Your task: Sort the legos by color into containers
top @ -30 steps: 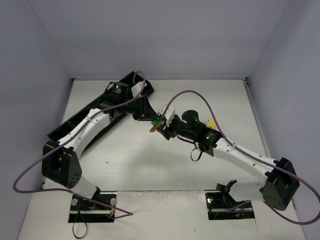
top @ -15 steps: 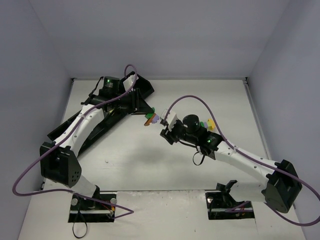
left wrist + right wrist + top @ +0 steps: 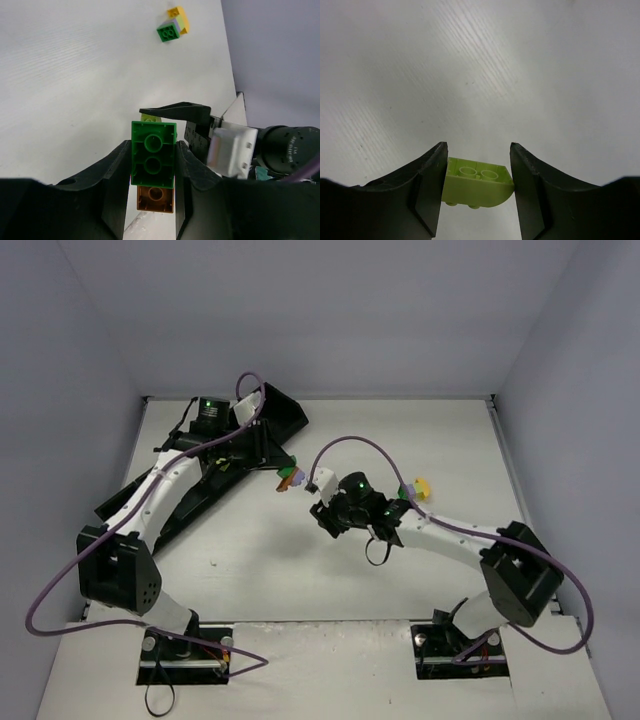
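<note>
My left gripper (image 3: 152,150) is shut on a green lego (image 3: 153,161) stacked on a brown lego (image 3: 156,199). In the top view the left gripper (image 3: 284,476) holds them just right of the black tray's far end (image 3: 288,412). My right gripper (image 3: 478,150) is shut on a lime lego (image 3: 476,187) with a rounded side and holds it above the white table. In the top view the right gripper (image 3: 322,512) is close to the right of the left one. A small cluster of green, yellow and purple legos (image 3: 173,27) lies on the table farther right (image 3: 415,488).
The long black tray runs diagonally from the back middle to the left edge (image 3: 125,505), mostly under the left arm. The right gripper's black finger (image 3: 172,108) and white camera housing (image 3: 231,151) show close by in the left wrist view. Grey walls surround the table.
The two grippers were together over the table's middle and have come apart. The left one moved left toward the tray with the green and brown legos. The right arm moved down and turned.
</note>
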`<action>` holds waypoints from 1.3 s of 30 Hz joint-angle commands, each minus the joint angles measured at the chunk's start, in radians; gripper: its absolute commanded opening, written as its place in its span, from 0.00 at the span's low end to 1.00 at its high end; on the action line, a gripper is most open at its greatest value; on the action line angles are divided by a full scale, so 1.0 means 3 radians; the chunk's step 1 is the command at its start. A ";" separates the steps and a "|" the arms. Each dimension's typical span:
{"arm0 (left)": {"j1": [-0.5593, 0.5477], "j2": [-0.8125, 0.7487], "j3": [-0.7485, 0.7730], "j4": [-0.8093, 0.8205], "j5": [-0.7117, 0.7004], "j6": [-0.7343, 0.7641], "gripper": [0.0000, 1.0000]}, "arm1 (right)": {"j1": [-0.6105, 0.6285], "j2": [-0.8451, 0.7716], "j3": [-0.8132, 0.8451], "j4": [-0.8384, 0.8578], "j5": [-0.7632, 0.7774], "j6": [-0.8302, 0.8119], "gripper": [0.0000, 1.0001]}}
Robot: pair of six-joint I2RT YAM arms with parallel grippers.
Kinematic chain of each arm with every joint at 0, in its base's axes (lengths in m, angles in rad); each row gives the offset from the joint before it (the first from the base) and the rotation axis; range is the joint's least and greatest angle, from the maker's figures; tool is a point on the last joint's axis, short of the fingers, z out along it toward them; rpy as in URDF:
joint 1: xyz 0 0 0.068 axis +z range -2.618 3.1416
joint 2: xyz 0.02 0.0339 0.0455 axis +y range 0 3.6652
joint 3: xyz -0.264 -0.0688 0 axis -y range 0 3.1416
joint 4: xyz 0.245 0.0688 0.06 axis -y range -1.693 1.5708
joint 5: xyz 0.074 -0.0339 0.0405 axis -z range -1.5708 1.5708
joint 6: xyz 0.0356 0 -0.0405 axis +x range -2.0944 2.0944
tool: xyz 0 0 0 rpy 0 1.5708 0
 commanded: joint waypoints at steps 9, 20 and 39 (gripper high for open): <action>0.0152 -0.0474 -0.0443 0.0361 -0.0208 0.0190 0.00 | -0.0002 0.0720 0.0426 -0.0009 0.0296 0.0566 0.20; 0.0162 -0.0699 -0.0693 0.0590 -0.0249 0.0247 0.00 | -0.0002 0.0996 0.0539 -0.0086 0.0399 0.0669 0.43; 0.0162 -0.0945 -0.0878 0.1311 0.0072 0.0369 0.00 | -0.0349 -0.0015 0.0836 -0.0244 -0.0592 0.0337 0.71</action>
